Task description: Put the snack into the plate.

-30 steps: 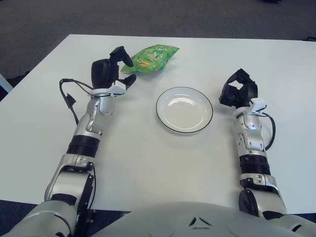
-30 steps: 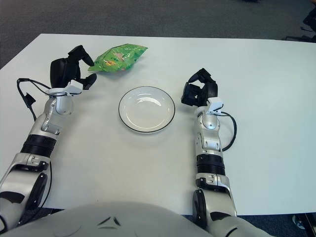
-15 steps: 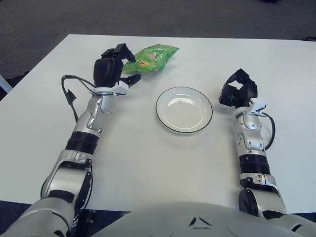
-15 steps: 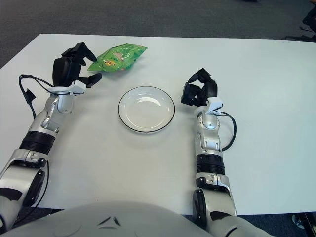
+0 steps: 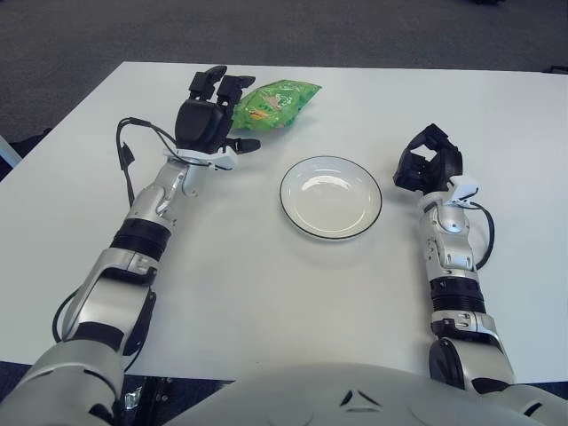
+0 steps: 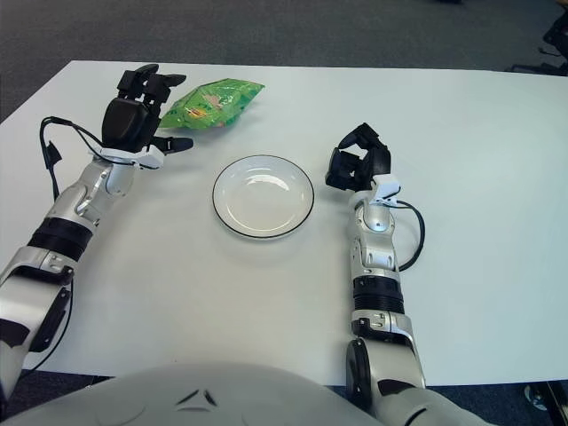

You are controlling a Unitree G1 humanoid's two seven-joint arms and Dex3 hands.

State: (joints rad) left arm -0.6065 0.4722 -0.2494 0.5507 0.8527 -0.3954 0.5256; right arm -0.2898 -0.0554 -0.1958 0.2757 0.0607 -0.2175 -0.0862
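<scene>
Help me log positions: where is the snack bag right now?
The snack bag lies on the table's far left part, beyond the plate, with the left robot hand open at its left end.

Office-like room, white table [image 5: 266, 293], grey carpet [image 5: 266, 31]

You look down and forward from the robot's head through two eyes set slightly apart. Both take in the same white table [image 5: 266, 293], with your torso at 6 o'clock, the far edge at 12, the right eye's framing shifted slightly rightward.
</scene>
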